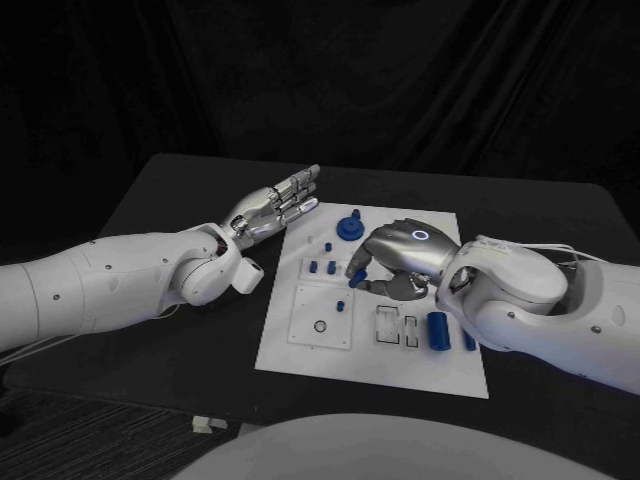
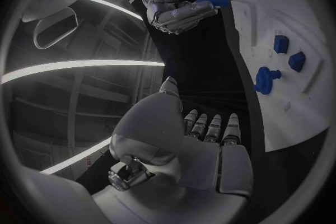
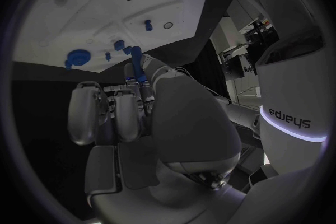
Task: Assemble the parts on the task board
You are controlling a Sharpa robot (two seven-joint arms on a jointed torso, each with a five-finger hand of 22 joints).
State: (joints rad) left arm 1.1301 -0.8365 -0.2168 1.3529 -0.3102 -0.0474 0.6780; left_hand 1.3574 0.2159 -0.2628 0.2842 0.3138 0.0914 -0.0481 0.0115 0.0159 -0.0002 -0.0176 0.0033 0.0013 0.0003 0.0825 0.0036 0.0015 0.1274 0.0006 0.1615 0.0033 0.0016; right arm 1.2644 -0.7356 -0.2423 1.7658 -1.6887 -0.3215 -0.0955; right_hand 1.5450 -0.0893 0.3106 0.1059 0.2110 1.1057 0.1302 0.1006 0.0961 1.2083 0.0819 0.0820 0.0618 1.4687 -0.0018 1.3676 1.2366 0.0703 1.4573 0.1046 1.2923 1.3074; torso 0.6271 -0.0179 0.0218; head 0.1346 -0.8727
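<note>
Risk first — the blue peg (image 3: pixel 135 61), pinched in our right hand (image 1: pixel 400 262) over the task board (image 1: pixel 371 365) centre, could slip or jam. Left hand (image 1: pixel 274 207) at 10 o'clock, fingers spread, holds nothing.

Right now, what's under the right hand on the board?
The right hand hovers over the task board, pinching a blue peg. Beside it stand a round blue part and small blue pieces. The board directly beneath the palm is covered in the head view.
</note>
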